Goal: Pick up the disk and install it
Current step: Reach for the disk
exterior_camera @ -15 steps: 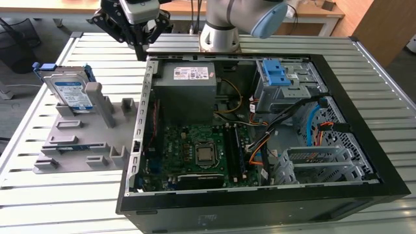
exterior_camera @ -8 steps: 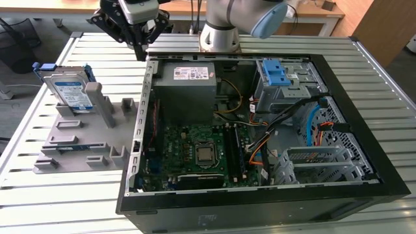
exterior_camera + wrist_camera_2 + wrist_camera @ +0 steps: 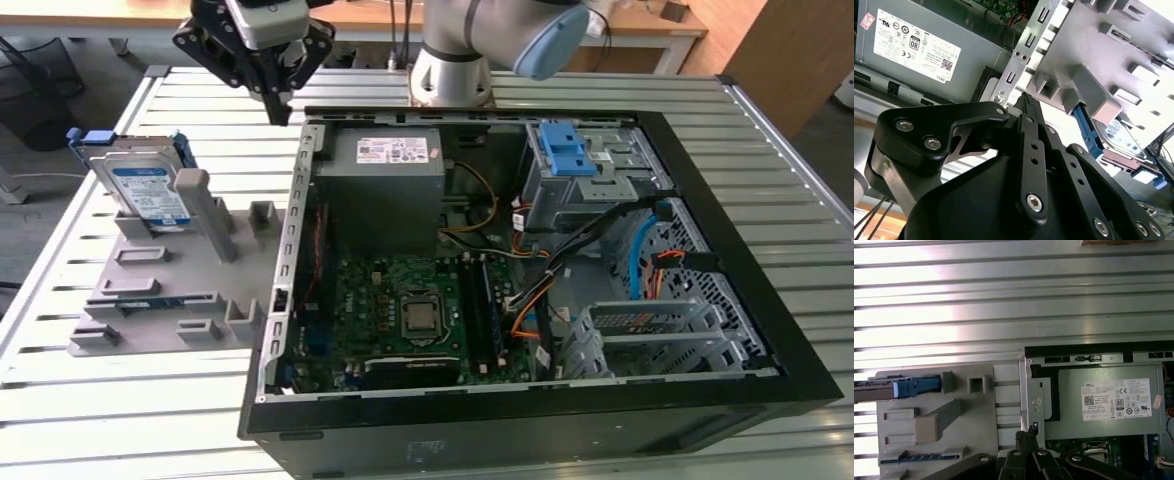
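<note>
The disk [image 3: 144, 185], a silver drive with a white-and-blue label and a blue carrier frame, stands on edge at the far end of a grey holder [image 3: 160, 290] on the exterior view's left. The first wrist view shows it edge-on, disk [image 3: 909, 387]; in the second wrist view the disk [image 3: 1119, 132] sits behind a grey post. My gripper [image 3: 279, 108] hangs above the table between the holder and the far left corner of the open computer case [image 3: 307, 250]. Its black fingers [image 3: 1026, 107] are shut together with nothing between them, and the gripper [image 3: 1026, 435] is well apart from the disk.
The open case lies on a slatted metal table [image 3: 94, 400]. Inside are a grey power-supply box [image 3: 387, 175], a motherboard [image 3: 414, 310], a bay with light-blue latches [image 3: 567, 150], a metal drive cage [image 3: 654, 330] and loose cables. The grey holder carries several posts and slots.
</note>
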